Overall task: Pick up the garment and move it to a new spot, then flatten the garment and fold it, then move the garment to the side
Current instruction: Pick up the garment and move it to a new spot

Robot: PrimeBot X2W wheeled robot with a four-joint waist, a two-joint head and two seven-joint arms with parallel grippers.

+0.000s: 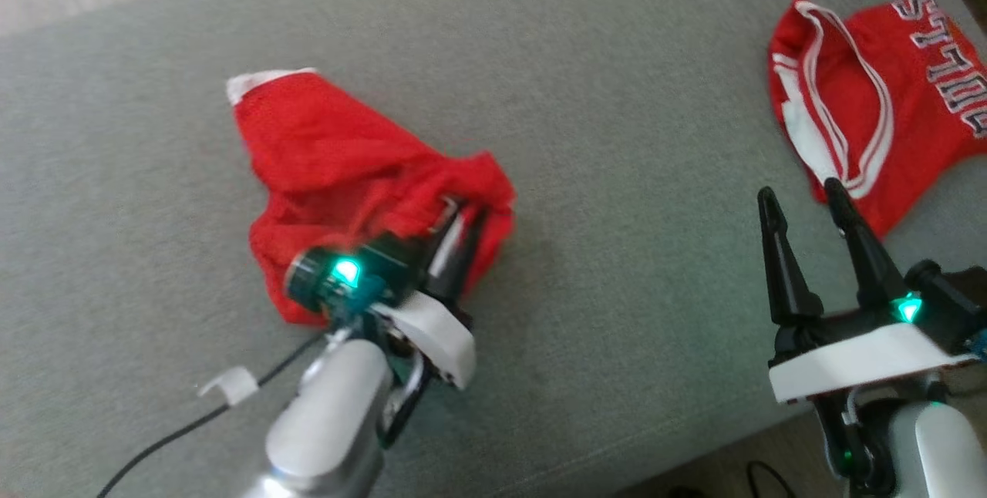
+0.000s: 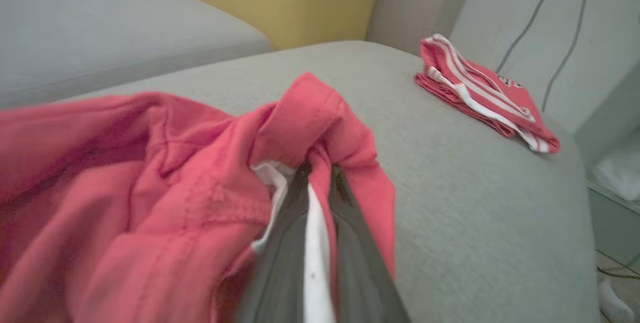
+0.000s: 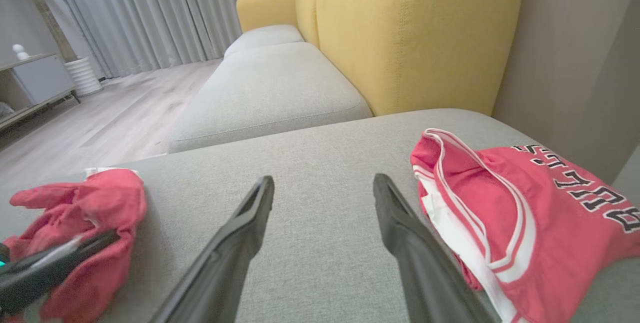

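1. The garment (image 1: 331, 166) lies crumpled on the grey cushion (image 1: 617, 97), left of centre. Your left gripper (image 1: 465, 224) is clenched on a bunched fold at its right edge, with a strip of white trim (image 2: 315, 243) caught between the fingers.
2. It looks like thin, light mesh that is limp all through. Expect it to drape and trail, not hold a shape. A stitched hem or the trim should give a surer pinch than a single loose layer.
3. Your right gripper (image 1: 798, 190) is spread wide and holds nothing. It hovers over the cushion just beside the jersey (image 1: 910, 89).
4. The bare stretch between garment and jersey looks like your best room for laying it flat.
5. Mind the cushion's near edge below both arms. A black cable (image 1: 177, 429) by your left forearm could snag trailing cloth.
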